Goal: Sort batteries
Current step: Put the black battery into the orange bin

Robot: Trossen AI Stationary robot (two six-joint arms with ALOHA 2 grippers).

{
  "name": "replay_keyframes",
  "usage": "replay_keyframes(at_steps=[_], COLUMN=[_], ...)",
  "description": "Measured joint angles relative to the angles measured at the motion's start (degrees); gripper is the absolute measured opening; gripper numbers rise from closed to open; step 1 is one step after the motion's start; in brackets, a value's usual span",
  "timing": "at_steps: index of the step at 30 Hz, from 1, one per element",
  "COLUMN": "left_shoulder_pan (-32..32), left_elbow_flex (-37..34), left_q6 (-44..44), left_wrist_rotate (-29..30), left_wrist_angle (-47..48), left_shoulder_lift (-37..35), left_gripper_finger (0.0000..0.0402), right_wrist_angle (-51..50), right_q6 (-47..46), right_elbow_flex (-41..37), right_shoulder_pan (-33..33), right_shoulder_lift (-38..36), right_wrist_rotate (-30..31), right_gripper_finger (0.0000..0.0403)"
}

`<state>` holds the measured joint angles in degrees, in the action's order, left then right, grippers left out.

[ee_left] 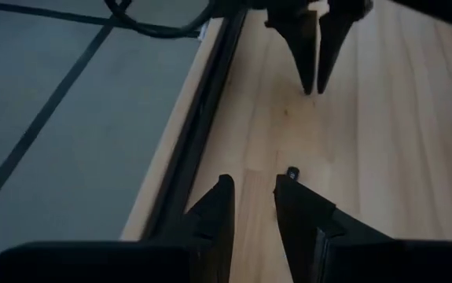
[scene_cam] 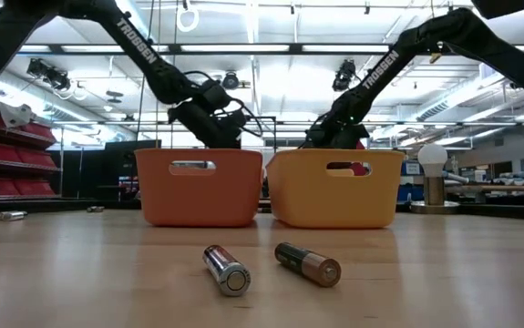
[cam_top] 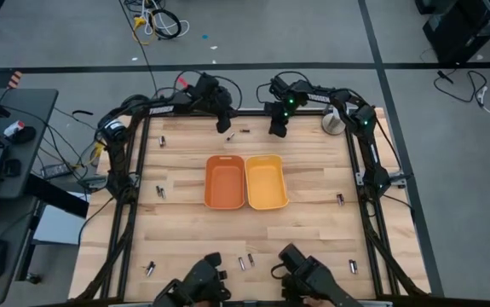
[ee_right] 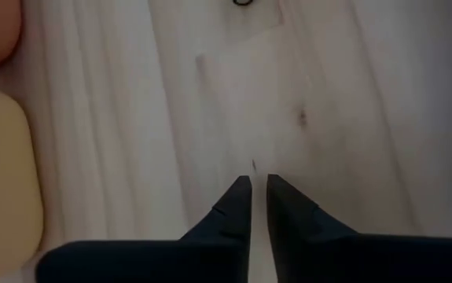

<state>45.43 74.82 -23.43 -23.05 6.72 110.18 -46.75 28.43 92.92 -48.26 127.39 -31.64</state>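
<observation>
Low view shows two small, smooth, rigid metallic cylinder batteries (scene_cam: 226, 270) that likely roll, best pinched mid-barrel; left gripper (cam_top: 225, 126) at 12 o'clock slightly parted, empty; right gripper (cam_top: 277, 130) nearly closed, empty.

Two trays mid-table, touching: orange tray (cam_top: 225, 181) left, yellow tray (cam_top: 266, 182) right. Batteries (cam_top: 245, 263) scattered around them near the table (cam_top: 313, 230) edges. Left gripper (cam_top: 223, 126) and right gripper (cam_top: 277, 130) behind the trays.

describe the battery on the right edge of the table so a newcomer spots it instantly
Start at the yellow plastic tray, the right one of the two bins mid-table. Move right toward the table's right rail: the small dark cylindrical battery lies alone there, level with the tray's near end, with no other battery beside it.
</observation>
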Motion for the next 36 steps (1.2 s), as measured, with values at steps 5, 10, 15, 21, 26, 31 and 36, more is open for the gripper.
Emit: replay_keyframes(at_steps=[5, 10, 15, 21, 26, 31, 36], left_shoulder_pan=[-0.4, -1.0, -2.3, -4.6, -5.6, -5.5, -5.4], left_elbow_flex=[2.6, 6.9, 13.4, 16.9, 17.3, 17.4, 17.8], left_q6=[-3.2, -6.8, -8.2, -12.6, -14.1, -13.7, -13.6], left_wrist_rotate=[1.0, 1.0, 0.1, -1.6, 2.1, 3.8, 3.8], left_wrist_angle=[3.4, 10.4, 17.0, 18.6, 19.0, 19.4, 19.4], left_shoulder_lift=[1.5, 6.0, 11.5, 14.9, 16.6, 17.6, 18.2], left_gripper_finger=[0.0095, 0.011, 0.0117, 0.0117, 0.0117, 0.0117, 0.0102], right_wrist_angle=[-1.1, -1.1, -0.9, -1.1, -1.2, -1.1, -1.0], right_q6=[-1.6, -2.1, -2.1, -1.8, -1.6, -1.5, -1.5], right_elbow_flex=[0.0, 0.0, 0.0, 0.0, 0.0, 0.0, 0.0], right_shoulder_pan=[0.1, -0.2, -0.3, -0.4, -0.8, -1.0, -1.0], right_shoulder_lift=[0.0, -0.1, -1.5, -2.7, -2.8, -2.8, -2.8], right_wrist_rotate=[-0.2, -1.6, -3.9, -4.1, -4.1, -4.1, -4.1], right_gripper_finger=[0.0022, 0.0015, 0.001, 0.0008, 0.0007, 0.0005, 0.0004])
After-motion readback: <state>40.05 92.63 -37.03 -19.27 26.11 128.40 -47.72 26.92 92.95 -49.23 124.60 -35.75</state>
